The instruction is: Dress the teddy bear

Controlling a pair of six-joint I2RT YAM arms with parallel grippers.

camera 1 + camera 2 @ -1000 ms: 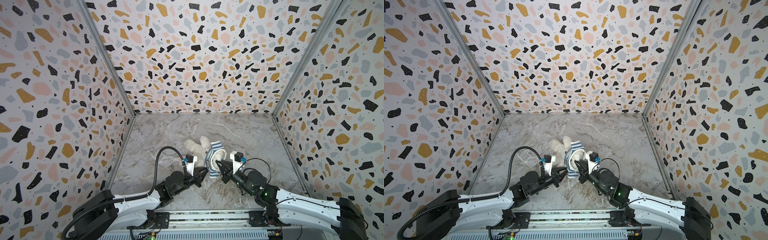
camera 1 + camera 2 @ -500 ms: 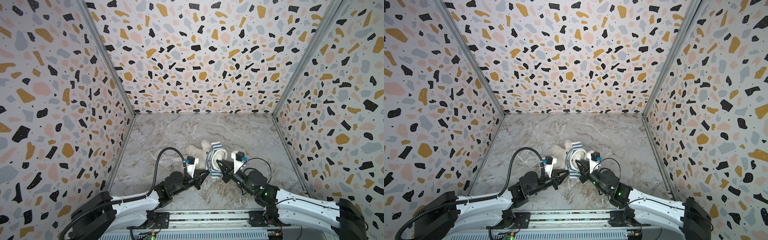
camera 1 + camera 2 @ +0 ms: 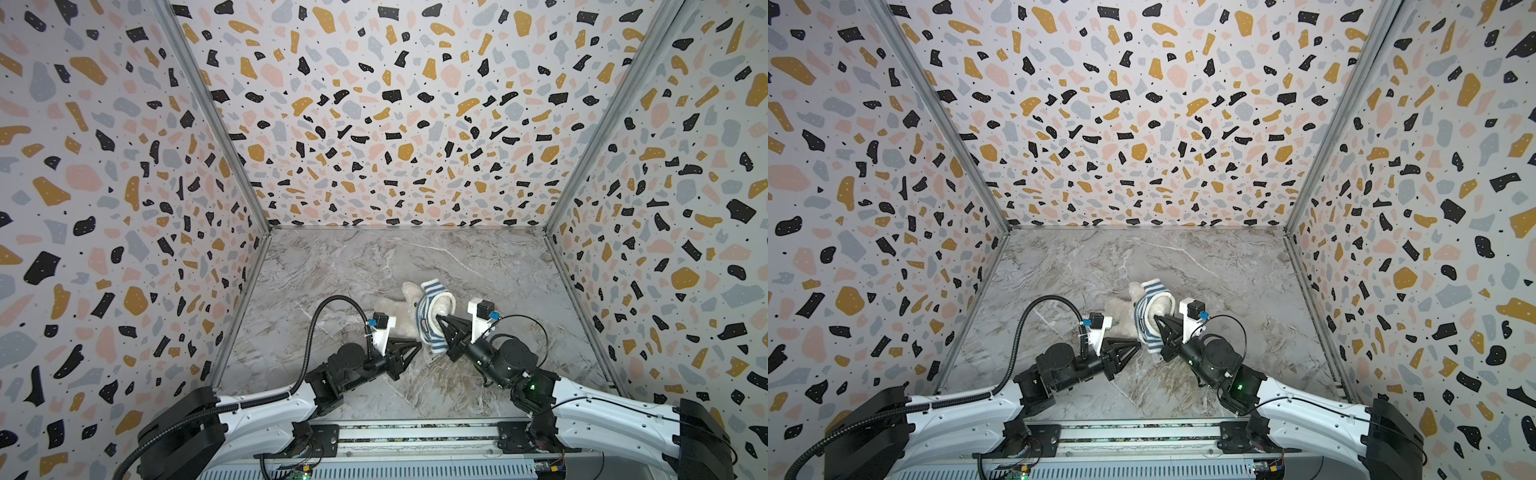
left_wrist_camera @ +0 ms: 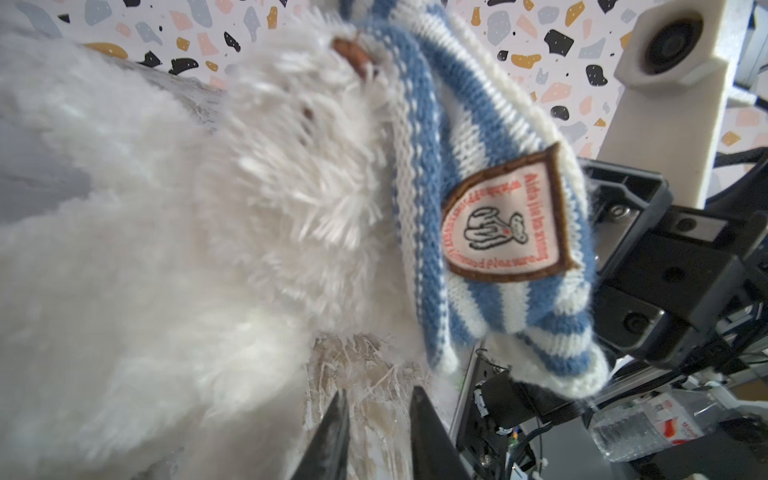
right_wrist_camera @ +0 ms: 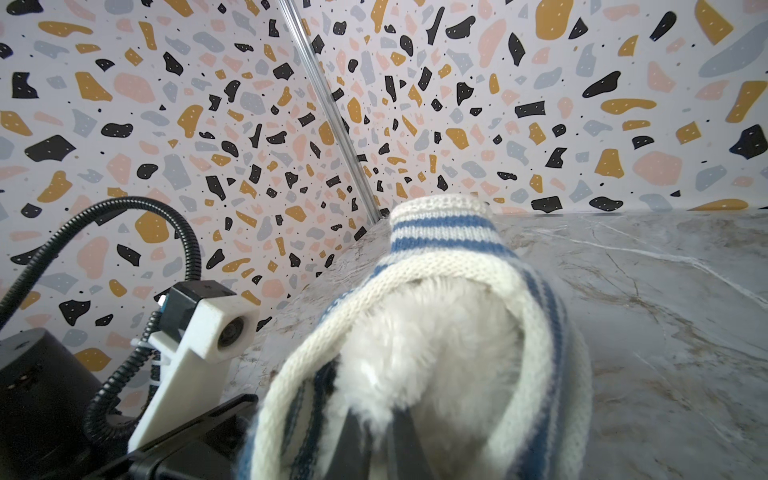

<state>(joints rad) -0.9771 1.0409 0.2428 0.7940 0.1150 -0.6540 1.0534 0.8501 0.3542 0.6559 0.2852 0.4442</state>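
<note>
The bear (image 3: 395, 318) lies on the marble floor (image 3: 374, 257) between the two grippers, its bare white body on the left gripper's (image 3: 417, 346) side. Its other end is covered by a blue-and-white striped shirt (image 3: 428, 330) on the right gripper's (image 3: 439, 319) side. Both top views show this layout. In the left wrist view the left jaws stand a little apart, with only bare floor in the narrow gap between the tips, so they hold nothing. The bear's fur fills the space just ahead of them and to one side. It is close beside one finger (image 4: 332, 432), but the blur hides whether it touches. Further ahead of these jaws, the shirt's edge lies just beside the bear's brown nose (image 4: 351, 56), and its badge (image 4: 503, 220) faces the left gripper. In the right wrist view the right jaws are closed narrow. Their tips reach inside the shirt's ribbed opening, whose rim curves around them on both sides, and a tuft of the bear's white fur is pinched between them. Beyond these tips a striped sleeve (image 5: 442, 232) stands up past the fur. In a top view the right gripper's tips meet the shirt's opening, while the left gripper's tips stop just short of the hem.
</note>
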